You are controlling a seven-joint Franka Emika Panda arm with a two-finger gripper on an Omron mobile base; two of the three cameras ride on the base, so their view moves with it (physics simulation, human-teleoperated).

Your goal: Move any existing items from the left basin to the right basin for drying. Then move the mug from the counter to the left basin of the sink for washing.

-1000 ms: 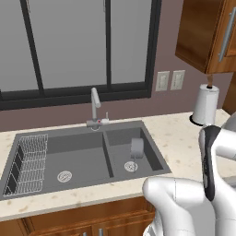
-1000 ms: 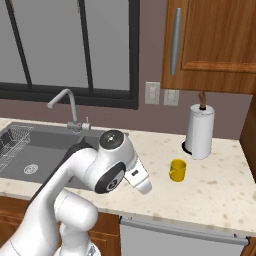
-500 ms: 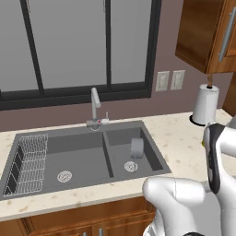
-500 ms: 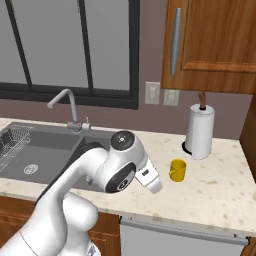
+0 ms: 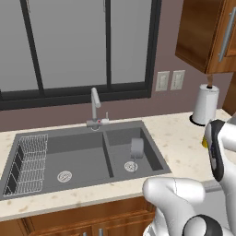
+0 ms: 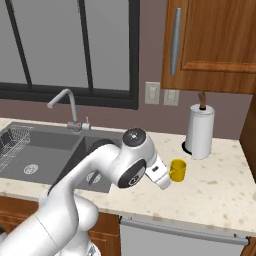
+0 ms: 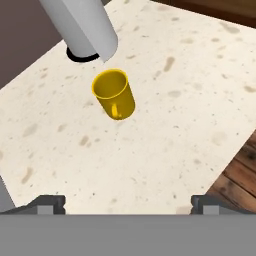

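The yellow mug (image 7: 114, 93) stands upright on the beige speckled counter (image 7: 165, 145), with its opening up and its small handle turned toward the hand camera. Just beside it stands the paper towel roll (image 7: 80, 25) on its dark round base; in the hand view the two are close, but I cannot tell if they touch. In the right base view the mug (image 6: 177, 170) stands in front of the paper towel roll (image 6: 200, 131) with some counter between them, and the arm's wrist is just to the left of the mug.

The gripper (image 7: 128, 202) hangs above the counter, close to the mug. Its two dark finger tips (image 7: 47, 203) rise at the far left and far right of the bottom of the hand view, so the pincer is spread wide and nothing is between the fingers.

In the left base view, the grey metal cup (image 5: 137, 148) lies on its side in the narrower right basin (image 5: 152, 154) of the dark grey sink (image 5: 107, 154), behind the round drain. The wider left basin (image 5: 83, 159) holds a white wire rack (image 5: 30, 163) on its left side and a round drain. The slim silver faucet (image 5: 96, 108) rises at the back edge of the sink, under the dark window frame. Two light wall outlets (image 5: 169, 80) are on the wall to the right of the window, and a wooden cabinet (image 6: 215, 45) with a long metal handle hangs above the paper towel roll.
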